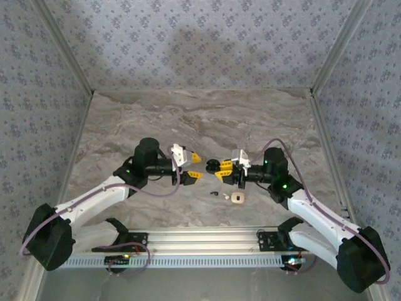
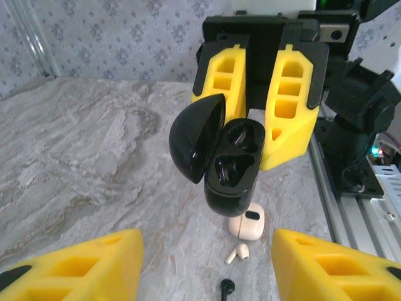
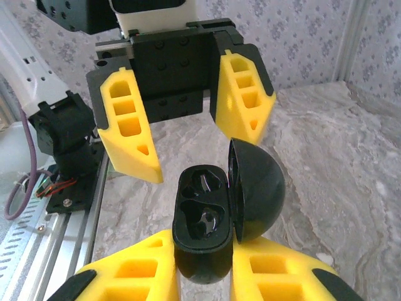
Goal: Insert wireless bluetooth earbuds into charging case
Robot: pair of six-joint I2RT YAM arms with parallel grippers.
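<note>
Right gripper (image 3: 203,257) clamps one open black case (image 3: 200,213); left gripper (image 2: 207,251) stands open; one black earbud (image 2: 227,287) lies loose.

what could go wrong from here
The black earbud lies close to a white earbud and a white case; the open left fingers may catch the wrong piece. The right fingers pinch only one end of the open black case, so pressing a bud in could tilt it.

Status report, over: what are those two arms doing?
Right tool shut on glossy black open charging case. Left tool open, empty. Small black stemmed earbud on marble table. White earbud and pale rounded case lie close beside it.
</note>
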